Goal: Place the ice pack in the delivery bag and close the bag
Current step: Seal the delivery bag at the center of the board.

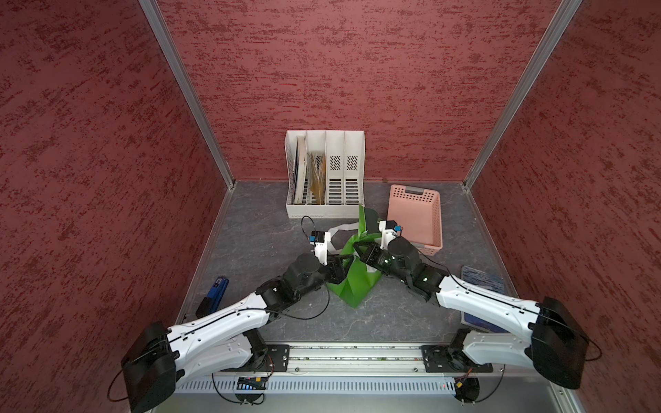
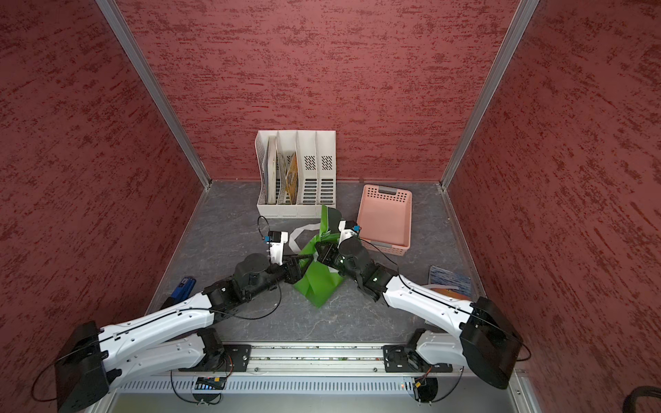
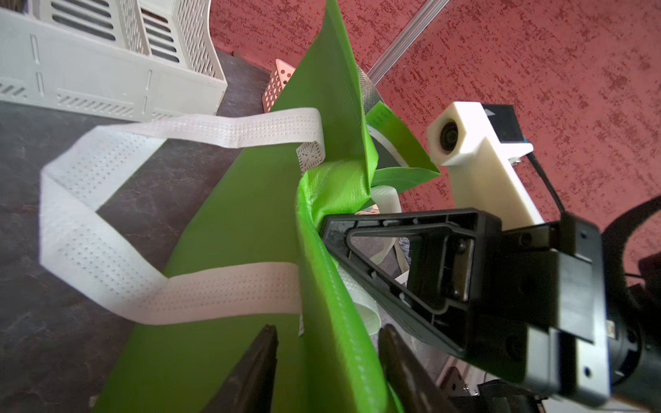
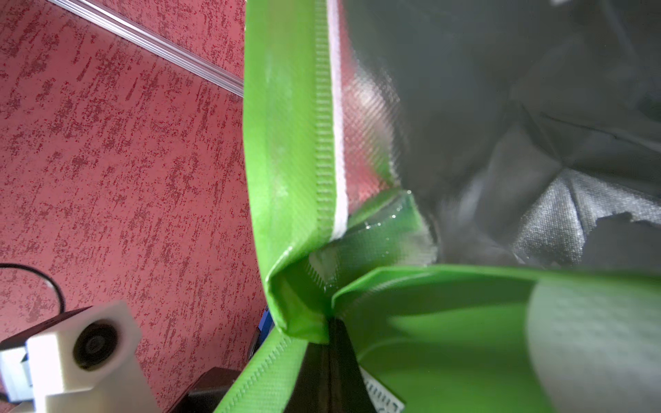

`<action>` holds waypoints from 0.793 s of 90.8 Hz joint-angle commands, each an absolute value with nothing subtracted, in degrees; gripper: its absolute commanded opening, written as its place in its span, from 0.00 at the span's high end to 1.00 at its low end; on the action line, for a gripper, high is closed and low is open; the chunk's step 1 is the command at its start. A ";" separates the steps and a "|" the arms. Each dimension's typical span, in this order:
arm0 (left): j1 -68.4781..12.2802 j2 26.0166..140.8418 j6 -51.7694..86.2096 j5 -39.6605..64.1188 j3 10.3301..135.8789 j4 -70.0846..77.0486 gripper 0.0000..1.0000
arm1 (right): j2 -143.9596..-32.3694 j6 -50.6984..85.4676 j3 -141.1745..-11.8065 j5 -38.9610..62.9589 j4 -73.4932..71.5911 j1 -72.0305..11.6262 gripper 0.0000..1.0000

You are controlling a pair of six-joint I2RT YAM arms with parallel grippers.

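The right gripper [image 4: 334, 332] is pinching the rim of the delivery bag [image 1: 357, 289] — the left gripper [image 3: 327, 336] is straddling that rim, jaws spread — the ice pack [image 1: 481, 280] is lying at its three o'clock.

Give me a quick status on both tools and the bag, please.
Right tool shut on delivery bag rim. Left tool open astride rim. Ice pack on table, outside bag.

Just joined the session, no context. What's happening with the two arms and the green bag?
Both arms are at the delivery bag, mid-table. The right gripper is shut on its green rim; the left gripper stands open astride another rim edge. What looks like the ice pack, a flat blue pad, lies on the table by the right arm, not yet bagged.
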State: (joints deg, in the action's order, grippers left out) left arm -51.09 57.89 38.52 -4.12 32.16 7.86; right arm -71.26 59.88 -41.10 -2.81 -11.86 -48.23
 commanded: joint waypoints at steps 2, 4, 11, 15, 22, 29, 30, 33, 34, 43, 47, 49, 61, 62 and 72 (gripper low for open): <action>-50.25 58.05 39.94 -3.50 33.18 10.34 0.66 | -70.63 58.42 -39.44 -4.63 -10.55 -48.34 1.00; -50.07 58.02 40.13 -3.51 33.15 10.36 0.68 | -70.61 58.37 -39.28 -4.61 -10.94 -48.41 1.00; -49.46 58.16 41.73 -3.39 33.12 10.70 0.76 | -70.58 57.89 -38.94 -4.34 -11.76 -48.43 1.00; -49.15 58.25 42.37 -2.87 33.06 11.28 0.81 | -70.53 57.62 -38.94 -4.30 -11.82 -48.49 1.00; -49.01 58.74 42.06 -1.98 33.41 11.36 0.89 | -70.58 57.55 -38.73 -4.18 -11.90 -48.52 1.00; -49.04 59.21 41.74 -1.55 33.80 10.62 1.00 | -70.47 57.39 -38.44 -4.07 -12.52 -48.52 1.00; -49.00 59.22 41.70 -1.48 33.78 10.58 1.00 | -70.44 57.26 -38.42 -4.10 -12.54 -48.52 1.00; -49.03 59.24 41.51 -1.53 33.76 10.40 1.00 | -70.48 57.08 -38.48 -4.13 -12.44 -48.55 1.00; -49.03 59.28 41.50 -1.60 33.76 10.34 1.00 | -70.44 57.02 -38.49 -4.13 -12.42 -48.58 1.00; -49.02 58.95 40.40 -2.05 34.03 9.47 1.00 | -70.27 57.01 -38.54 -4.41 -11.79 -48.59 0.96; -49.18 58.76 39.28 -2.84 34.84 7.02 1.00 | -70.00 57.06 -38.82 -4.83 -10.54 -48.60 0.87; -49.32 58.72 38.50 -3.28 35.52 5.38 1.00 | -69.75 57.05 -39.02 -5.12 -9.60 -48.60 0.79; -50.52 59.44 31.64 -5.54 40.14 -3.23 1.00 | -67.57 55.69 -42.24 -6.53 -2.23 -48.51 0.42; -50.66 59.51 30.98 -5.63 40.46 -3.72 1.00 | -67.36 55.36 -42.61 -6.56 -1.38 -48.51 0.39; -52.29 60.09 26.01 -7.67 42.79 -6.74 1.00 | -64.98 52.87 -48.14 -8.19 10.02 -48.38 0.24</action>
State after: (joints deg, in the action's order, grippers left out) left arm -50.83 59.72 33.50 -5.10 39.59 -1.72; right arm -68.03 56.12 -42.13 -5.04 -3.33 -48.23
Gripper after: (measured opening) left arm 0.052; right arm 0.722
